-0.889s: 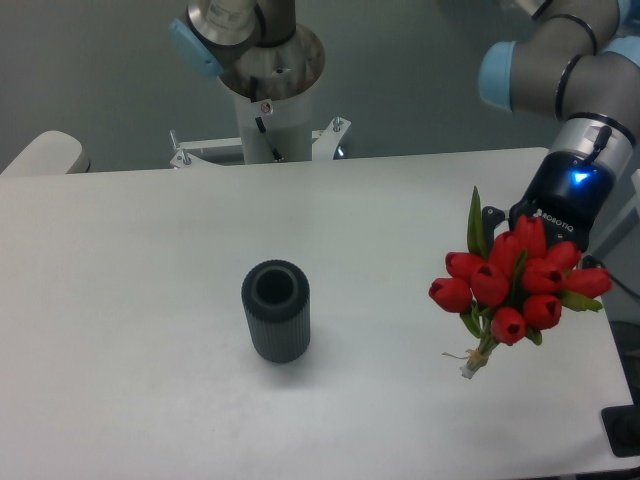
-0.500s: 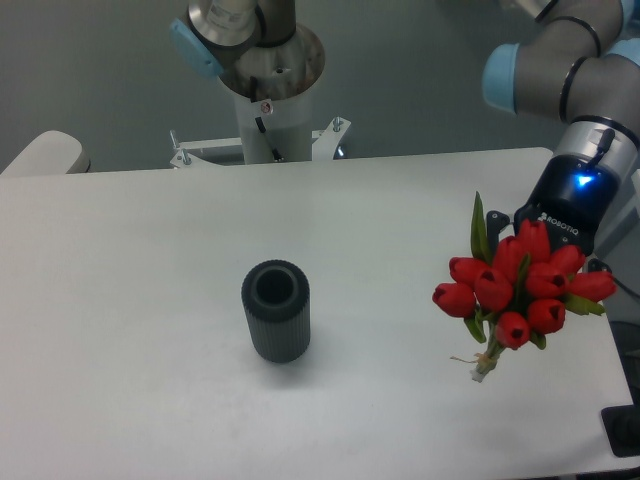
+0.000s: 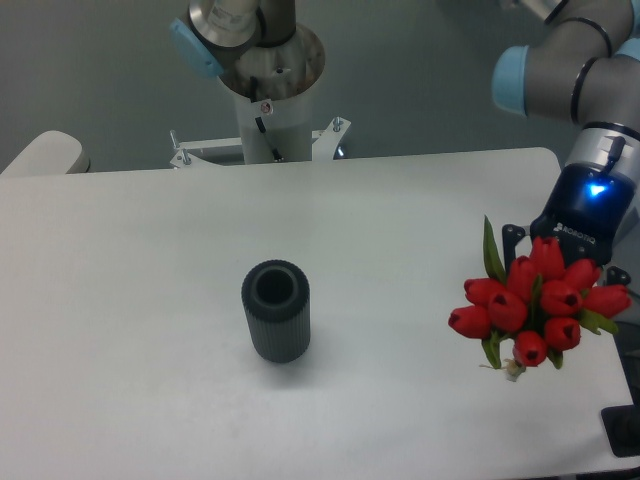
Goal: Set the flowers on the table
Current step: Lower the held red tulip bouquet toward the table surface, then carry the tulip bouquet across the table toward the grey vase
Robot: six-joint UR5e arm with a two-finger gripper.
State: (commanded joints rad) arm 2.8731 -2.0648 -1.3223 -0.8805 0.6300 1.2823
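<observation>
One flowers (image 3: 535, 310) bunch, stems down

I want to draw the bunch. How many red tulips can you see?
10 show in the flowers at the table's right edge: one on top, two at left, four across the middle, one far right, two at the bottom. More may be hidden behind.

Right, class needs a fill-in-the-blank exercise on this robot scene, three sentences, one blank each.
1. The tulips in the flowers are ___ in colour.
2. The dark ribbed vase stands upright on the white ___.
3. The gripper holds the flowers near the table's ___ edge in the camera view.

Missing words: red; table; right
</observation>
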